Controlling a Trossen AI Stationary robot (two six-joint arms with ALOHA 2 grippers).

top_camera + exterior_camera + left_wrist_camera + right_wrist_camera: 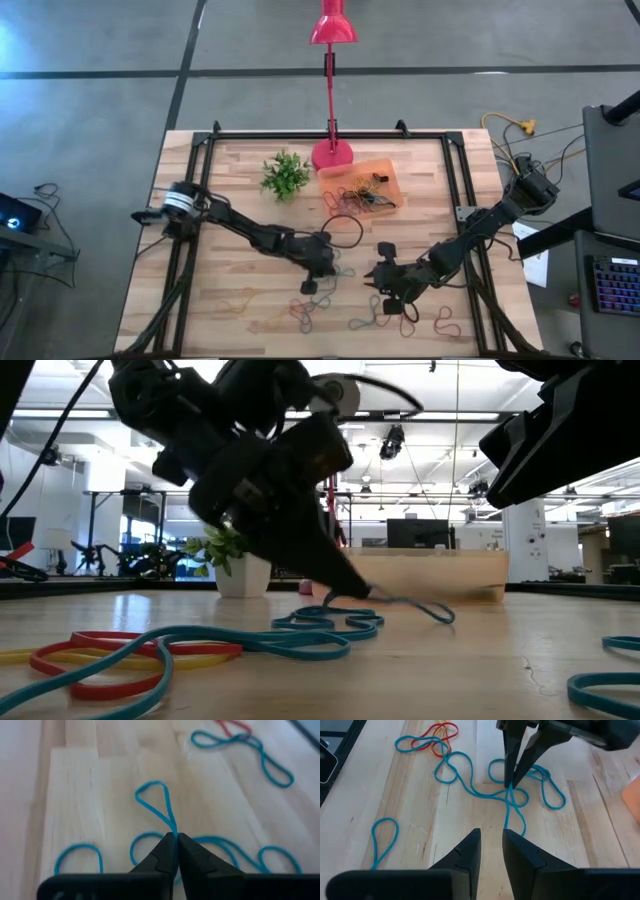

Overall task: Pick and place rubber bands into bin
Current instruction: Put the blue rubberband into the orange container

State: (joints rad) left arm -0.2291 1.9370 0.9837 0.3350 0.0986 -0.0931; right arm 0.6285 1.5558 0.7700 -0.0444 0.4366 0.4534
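On the worktop [230,300] my left end effector [176,836] is clenched on a teal rubber band [156,802]; my right end effector [491,837] hovers close by, fingers slightly parted, empty.

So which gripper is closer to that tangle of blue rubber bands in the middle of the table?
Left. The left gripper is shut on a strand of the blue rubber bands. The right gripper sits just short of the tangle, jaws slightly apart, touching nothing.
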